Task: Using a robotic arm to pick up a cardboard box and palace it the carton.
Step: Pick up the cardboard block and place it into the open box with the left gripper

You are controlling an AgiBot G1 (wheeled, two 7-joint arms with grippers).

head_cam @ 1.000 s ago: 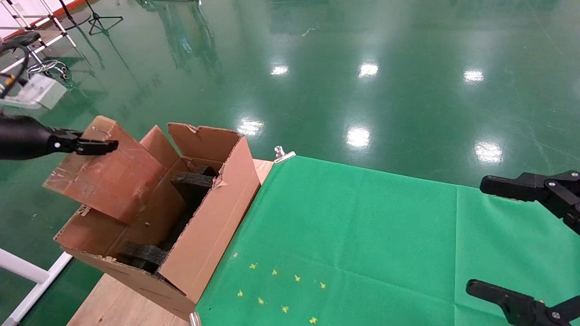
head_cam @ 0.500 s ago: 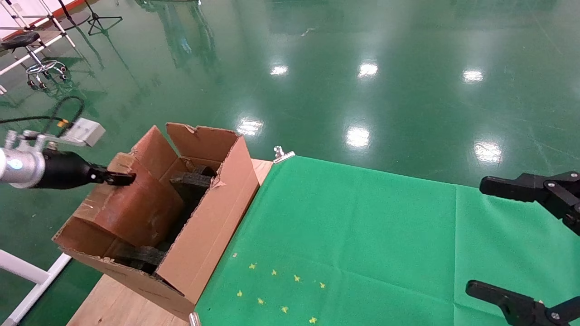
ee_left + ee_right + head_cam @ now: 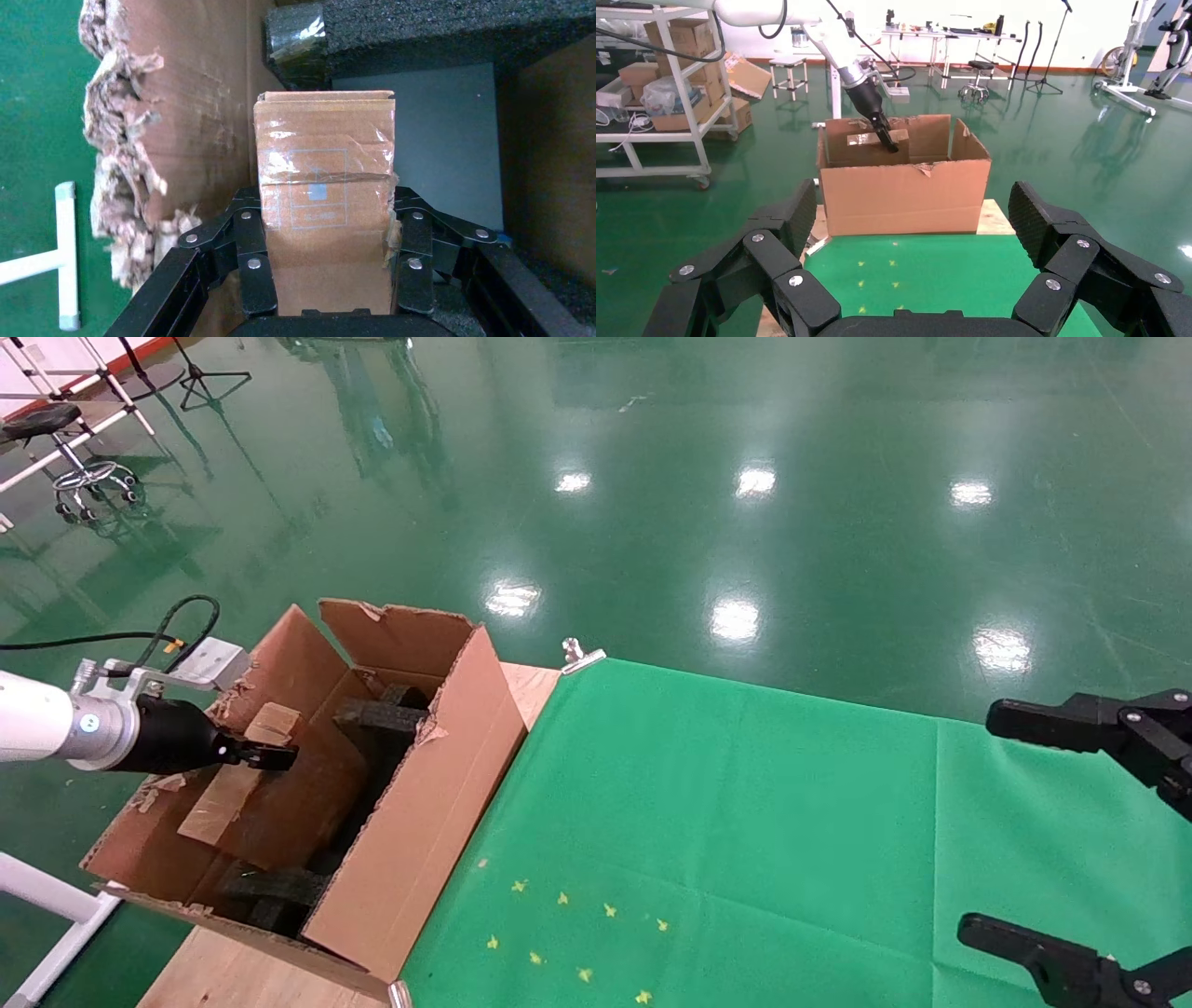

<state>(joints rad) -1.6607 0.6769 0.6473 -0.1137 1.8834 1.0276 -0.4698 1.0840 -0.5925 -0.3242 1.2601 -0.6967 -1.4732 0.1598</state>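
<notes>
Between the left gripper's (image 3: 327, 277) closed jaws sits the box (image 3: 325, 203), clamped on its two side faces, its taped top face turned toward the wrist camera; the fingers (image 3: 254, 270) press flat against the cardboard on either side. Seen from the head, the left gripper (image 3: 265, 758) reaches in over the carton's (image 3: 438, 803) left side, and the box (image 3: 237, 780) hangs tilted inside the carton's mouth, all of it below the rim; whether its lower end touches anything inside cannot be told. Beyond the jaws, past the box's far end, lies a black foam piece (image 3: 422, 31); beside them stands the carton's torn left flap (image 3: 151, 133). More foam (image 3: 382, 717) shows within the carton in the head view. The carton stands on a wooden board (image 3: 251, 975) at the edge of the green cloth (image 3: 745, 822); the right gripper (image 3: 912, 267) hovers well apart over that cloth, jaws wide and holding nothing.
</notes>
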